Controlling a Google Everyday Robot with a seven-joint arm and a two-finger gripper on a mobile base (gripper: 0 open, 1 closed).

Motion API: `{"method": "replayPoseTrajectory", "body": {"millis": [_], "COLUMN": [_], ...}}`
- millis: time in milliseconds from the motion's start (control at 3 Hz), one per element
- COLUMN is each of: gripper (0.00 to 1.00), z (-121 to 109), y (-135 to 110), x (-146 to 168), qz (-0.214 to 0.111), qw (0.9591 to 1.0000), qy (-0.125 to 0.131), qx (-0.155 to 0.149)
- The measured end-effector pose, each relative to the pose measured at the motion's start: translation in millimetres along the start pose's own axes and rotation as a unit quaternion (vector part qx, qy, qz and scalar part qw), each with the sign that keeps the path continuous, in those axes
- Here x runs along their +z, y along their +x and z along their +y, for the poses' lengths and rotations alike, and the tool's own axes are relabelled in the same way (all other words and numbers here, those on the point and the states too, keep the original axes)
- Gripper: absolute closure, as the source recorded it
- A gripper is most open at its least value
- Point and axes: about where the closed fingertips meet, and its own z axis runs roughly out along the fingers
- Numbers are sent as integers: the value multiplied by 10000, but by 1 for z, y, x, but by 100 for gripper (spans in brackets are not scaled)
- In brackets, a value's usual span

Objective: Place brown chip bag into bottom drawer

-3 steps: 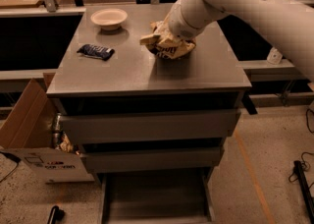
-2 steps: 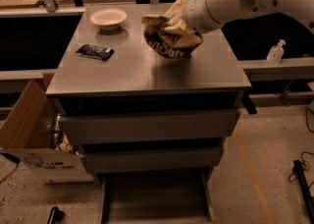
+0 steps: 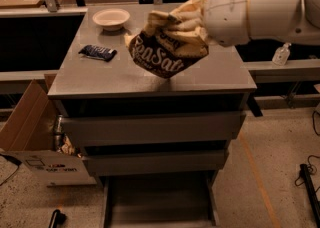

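Observation:
The brown chip bag (image 3: 167, 52), crinkled dark brown and cream with white lettering, hangs in the air above the middle of the grey cabinet top (image 3: 100, 79). My gripper (image 3: 192, 24) comes in from the right on the white arm. It is shut on the bag's upper right part and its cream fingers are in plain view. The bottom drawer (image 3: 160, 199) is pulled out at the foot of the cabinet, below the two drawers above it. Its grey tray shows nothing inside.
A white bowl (image 3: 111, 19) stands at the back left of the cabinet top. A small dark blue wrapped bar (image 3: 98, 52) lies on the left side. An open cardboard box (image 3: 30, 137) stands on the floor to the left. A clear bottle (image 3: 281, 54) stands at the right.
The gripper has lifted the chip bag off the cabinet top and carried it up and toward the front. The bowl and the blue bar have not moved.

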Motion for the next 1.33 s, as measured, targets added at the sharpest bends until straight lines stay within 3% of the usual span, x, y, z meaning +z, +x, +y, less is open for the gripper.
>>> {"method": "replayPoseTrajectory", "body": {"millis": [333,667,1333], "gripper": [100,100,100], "z": [37,76,82], "y": [12,57,54], "x": [-47,-98,-94], "qz": [-1381,-1908,-2044], "qw": [9901,9811,9779], "qy": [-107,-181,-317], "qx": [231,282,306]}}
